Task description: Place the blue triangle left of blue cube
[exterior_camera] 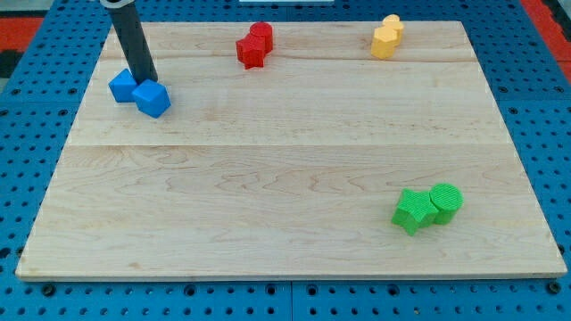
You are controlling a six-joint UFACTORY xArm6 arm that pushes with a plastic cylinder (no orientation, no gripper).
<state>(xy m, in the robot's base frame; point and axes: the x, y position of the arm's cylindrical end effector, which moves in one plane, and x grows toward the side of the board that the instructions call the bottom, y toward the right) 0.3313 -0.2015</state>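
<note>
The blue cube [154, 98] sits near the board's upper left. The blue triangle [122, 86] lies just to its left and slightly higher, touching it. My tip [146, 79] stands at the top edge of the two blue blocks, right where they meet, and the dark rod rises from it toward the view's top left. The rod hides part of the blue triangle's right side.
Two red blocks [254, 45] touch each other at the top middle. Two yellow blocks [386, 37] stand together at the top right. A green star [411, 210] and a green cylinder [445, 201] touch at the lower right. The wooden board [285, 250] lies on a blue pegboard.
</note>
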